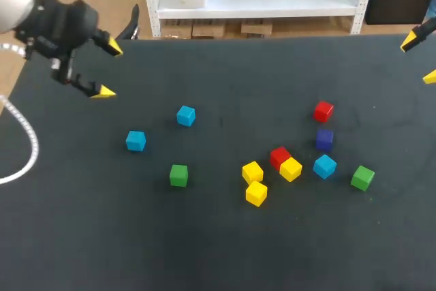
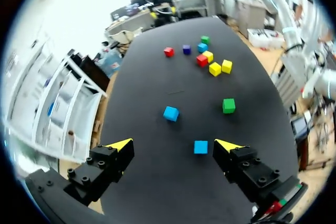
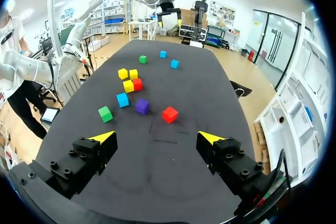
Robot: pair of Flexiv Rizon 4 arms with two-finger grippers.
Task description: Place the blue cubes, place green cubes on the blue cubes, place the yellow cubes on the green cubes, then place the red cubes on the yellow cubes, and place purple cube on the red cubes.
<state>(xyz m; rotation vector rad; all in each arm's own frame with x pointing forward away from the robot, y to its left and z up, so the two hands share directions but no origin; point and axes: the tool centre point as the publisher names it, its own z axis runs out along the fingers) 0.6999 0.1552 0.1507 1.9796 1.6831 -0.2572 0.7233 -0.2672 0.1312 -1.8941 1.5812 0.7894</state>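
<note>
0 cubes are stacked: all 11 lie flat on the table [image 1: 218, 250]. 1 blue cube [image 1: 325, 165] sits just beside the purple cube [image 1: 324, 139]; the other 2 blue cubes [image 1: 186, 115] lie well apart from it, toward the left gripper [image 1: 109, 69]. The left gripper and the right gripper [image 3: 156, 137] both hang spread wide and empty. Every layer seemingly remains to be built.

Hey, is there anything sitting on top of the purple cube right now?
No. The purple cube has a bare top face and sits directly on the table; a red cube lies just beyond it, apart. Its underside is hidden.
</note>
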